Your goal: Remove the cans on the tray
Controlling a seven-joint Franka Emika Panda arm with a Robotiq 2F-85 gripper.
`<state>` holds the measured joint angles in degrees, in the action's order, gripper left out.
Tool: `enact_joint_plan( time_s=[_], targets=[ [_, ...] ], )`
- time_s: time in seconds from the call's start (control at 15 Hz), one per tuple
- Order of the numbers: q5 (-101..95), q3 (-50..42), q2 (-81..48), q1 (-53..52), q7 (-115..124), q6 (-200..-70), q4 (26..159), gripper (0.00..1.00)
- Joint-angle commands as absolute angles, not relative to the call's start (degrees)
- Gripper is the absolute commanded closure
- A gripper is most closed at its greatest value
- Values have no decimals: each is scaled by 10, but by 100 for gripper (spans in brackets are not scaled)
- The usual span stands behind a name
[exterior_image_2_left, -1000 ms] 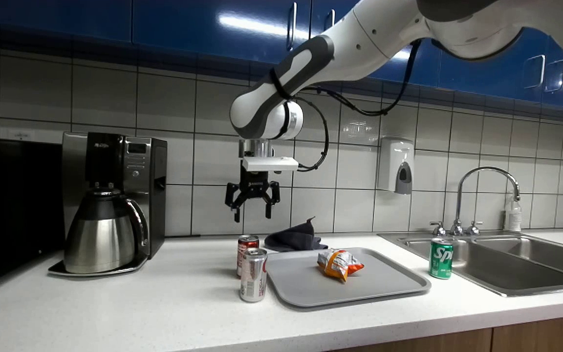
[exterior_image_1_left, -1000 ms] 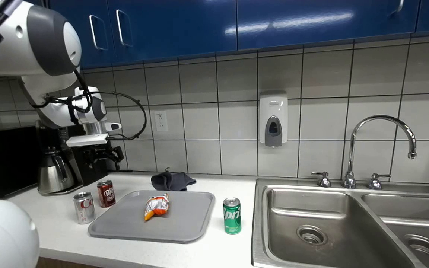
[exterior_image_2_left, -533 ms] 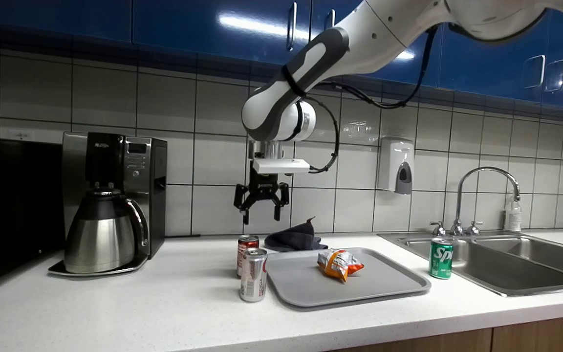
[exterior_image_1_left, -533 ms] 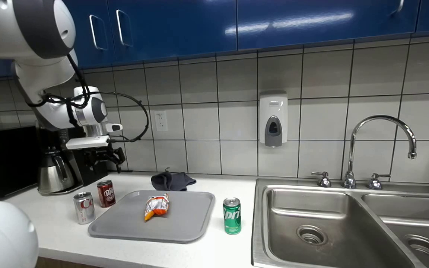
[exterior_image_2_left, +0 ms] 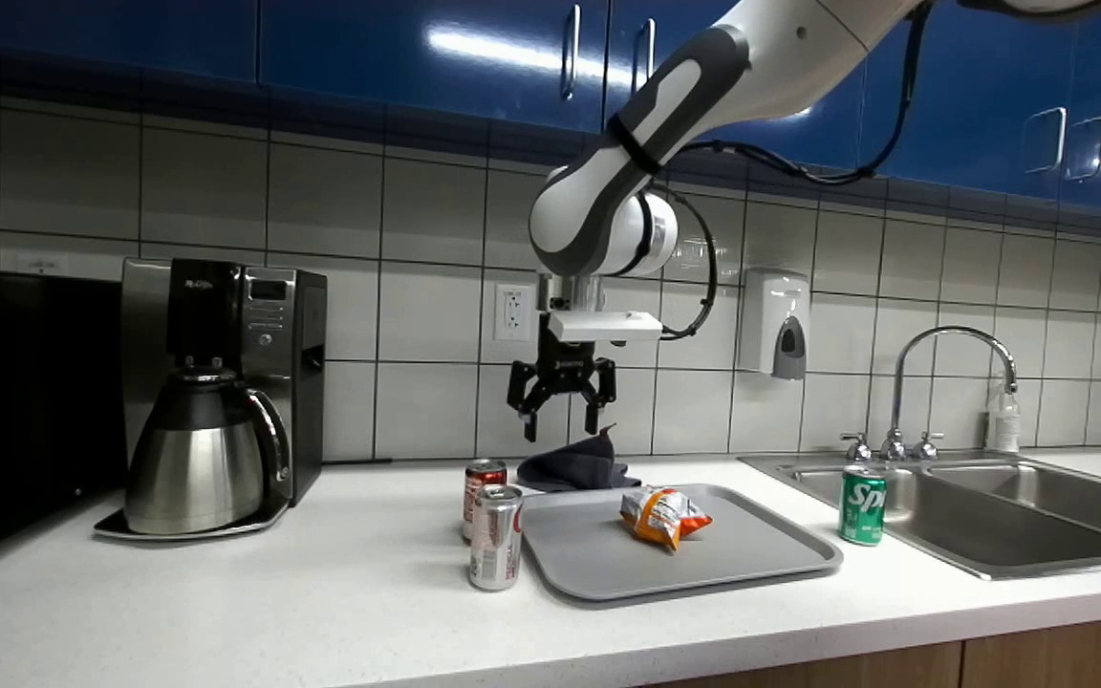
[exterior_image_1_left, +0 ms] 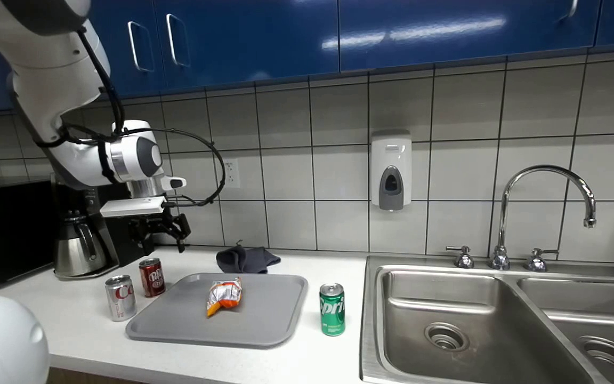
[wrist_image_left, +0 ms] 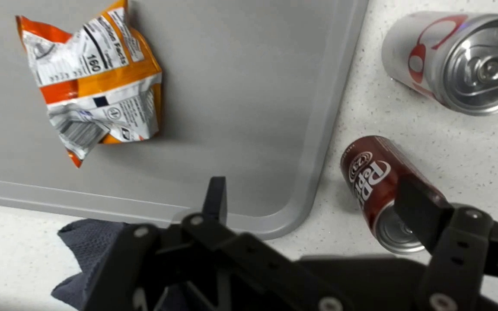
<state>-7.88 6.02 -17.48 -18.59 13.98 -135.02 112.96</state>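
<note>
One silver can (exterior_image_1_left: 121,298): upright on the counter (exterior_image_1_left: 88,336), left of the tray (exterior_image_1_left: 269,320) (sides as in both exterior views), near but apart, toward the tray's front. Red-brown can (exterior_image_1_left: 152,277): upright, just beside the tray's left edge, nearer its rear. Gripper (exterior_image_1_left: 164,247): hangs above the tray's rear left corner, fingers (wrist_image_left: 218,199) spread, released. Red-brown can is the closest to it, lower down and outside the tray; in the wrist view one finger partly covers that can, and the tray's corner shows between both fingers. Snack packet (exterior_image_1_left: 225,296): on the tray, near its middle. Dark cloth (exterior_image_1_left: 246,260): just behind the tray. Green can (exterior_image_1_left: 332,312): upright, right of the tray and apart, farthest of the cans from the gripper. Sink (exterior_image_1_left: 371,320): further right of the tray, past the green can.
</note>
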Motion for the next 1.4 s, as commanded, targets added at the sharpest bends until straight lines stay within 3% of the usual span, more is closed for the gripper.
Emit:
enact_joint_plan(
  time_s=[0.0,1.07,1.33],
  targets=[
    [-67,71,-94,-158,121,-1365,1221,0],
    [-19,70,109,-110,100,-1344,1418,0],
    [-27,76,97,-106,109,-1349,1413,0]
  ],
)
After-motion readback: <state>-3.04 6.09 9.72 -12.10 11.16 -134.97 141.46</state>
